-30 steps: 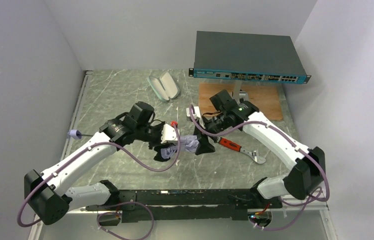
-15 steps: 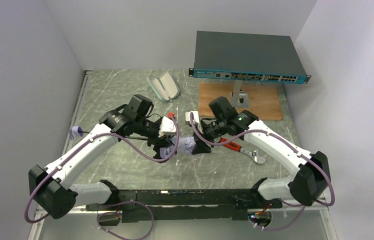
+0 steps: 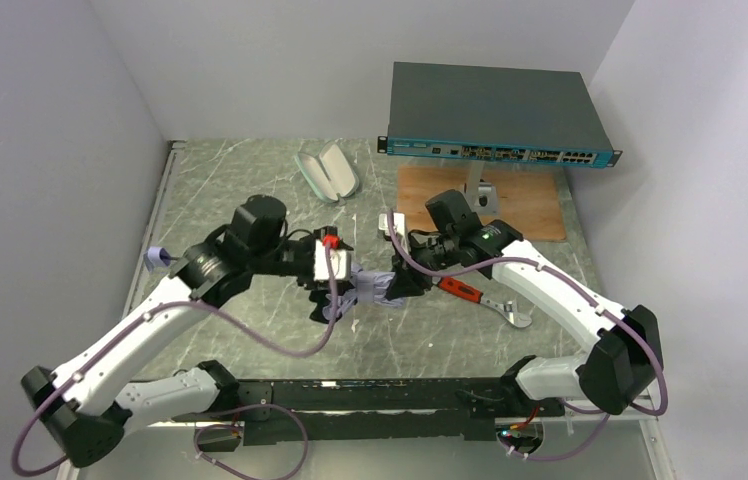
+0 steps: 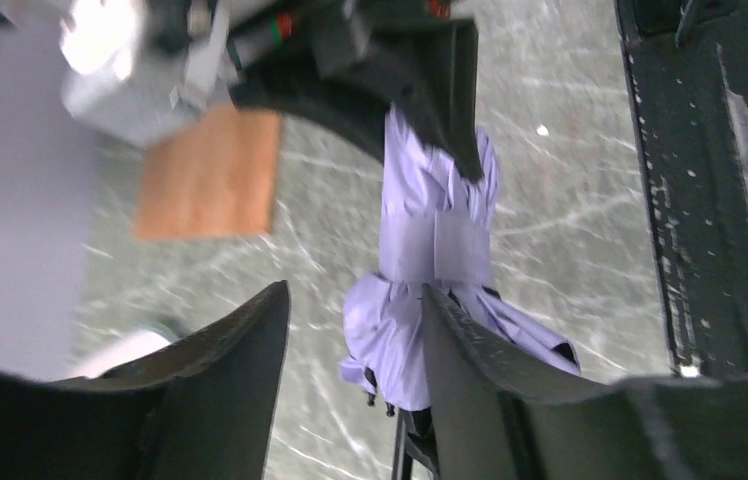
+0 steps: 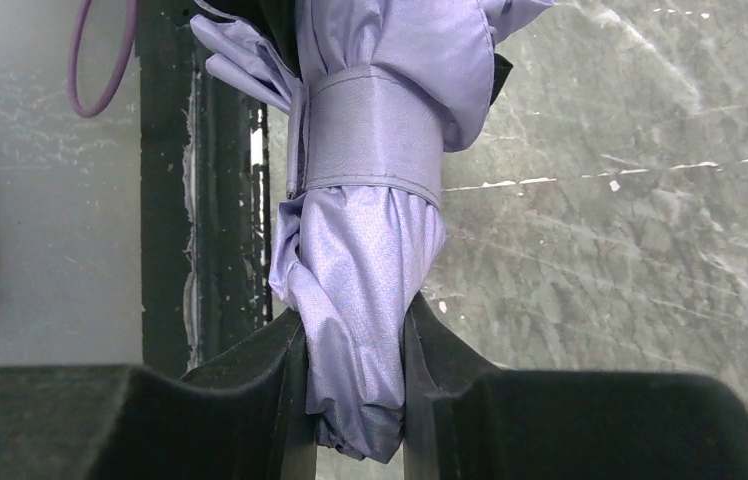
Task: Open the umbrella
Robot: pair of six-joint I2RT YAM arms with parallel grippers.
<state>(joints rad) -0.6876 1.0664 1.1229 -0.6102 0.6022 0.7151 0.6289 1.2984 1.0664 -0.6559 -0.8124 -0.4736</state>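
The umbrella [image 3: 370, 290] is a folded lavender bundle held off the table between the two arms. A fabric strap [image 5: 370, 130] is wrapped round its middle. My right gripper [image 5: 355, 315] is shut on the bundle's end, with fabric squeezed between both fingers. In the top view this gripper [image 3: 397, 282] comes in from the right. My left gripper [image 4: 352, 295] is open. The other end of the umbrella [image 4: 430, 250] sits just beyond its tips, against its right finger [image 4: 470, 360]. The small lavender handle [image 3: 157, 256] shows far left, behind the left arm [image 3: 200, 290].
A mint-green clamshell case [image 3: 327, 172] lies at the back. A network switch [image 3: 495, 115] stands raised over a wooden board [image 3: 525, 200] at the back right. A red-handled tool [image 3: 460, 289] lies under the right arm. The arms' black base rail [image 3: 370, 395] runs along the near edge.
My left gripper has opened and let go of the umbrella, and its arm has risen. My right gripper has closed on the fabric end.
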